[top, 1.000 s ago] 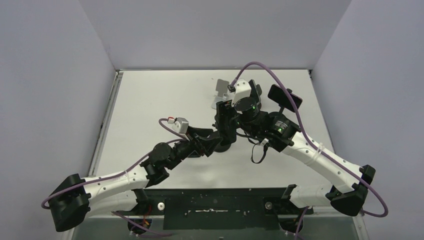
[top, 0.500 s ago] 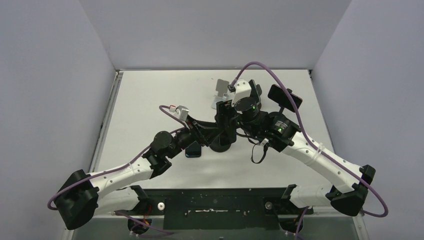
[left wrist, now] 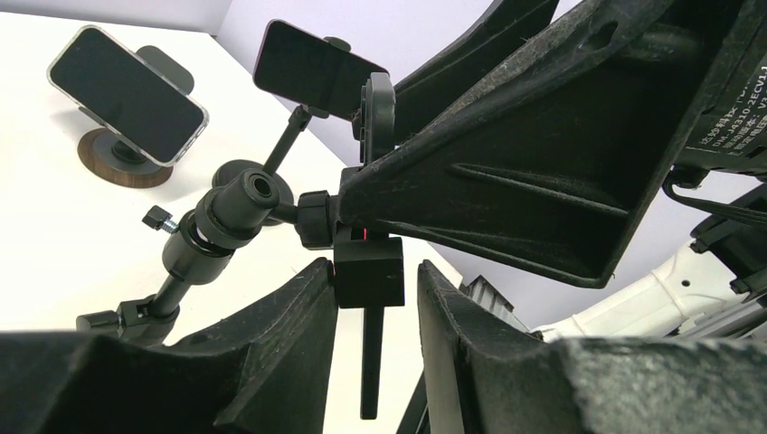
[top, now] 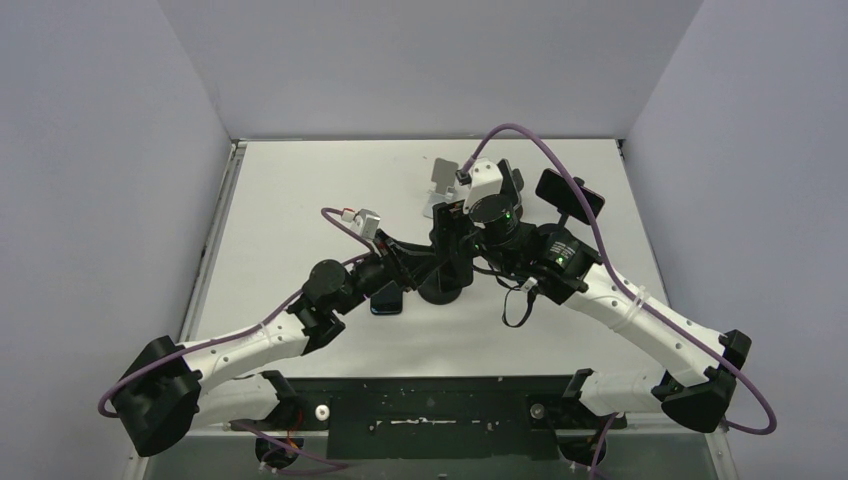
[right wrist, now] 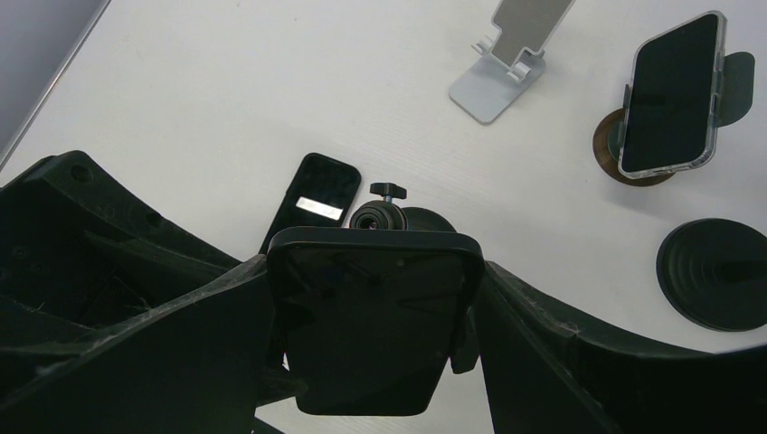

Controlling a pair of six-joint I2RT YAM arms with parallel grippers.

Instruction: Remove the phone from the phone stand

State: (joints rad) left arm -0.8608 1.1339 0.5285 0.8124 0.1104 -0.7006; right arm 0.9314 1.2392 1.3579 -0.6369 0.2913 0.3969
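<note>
Extracting phase: right claw (right wrist: 375,271) clamped on phone (right wrist: 366,348), frame center; left claw (left wrist: 375,289) straddles phone stand (left wrist: 240,206) mount, can't tell if gripping. Next, likely: brace stand, pull phone free.

Glossy dark phone (right wrist: 366,334), matt black phone stand (left wrist: 231,212), smooth white table (right wrist: 226,99), silvery metal folding stand (right wrist: 506,68), wood-look base (left wrist: 122,165).

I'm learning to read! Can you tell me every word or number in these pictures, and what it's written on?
"J4310-2EC V1": white print on the black arm housing at the right edge of the left wrist view. The frame cuts it off, and the line above is too small to read.
Sticker on the right arm's joint, top view: too small to read.
The phone between the right fingers: dark, nothing written.
</note>
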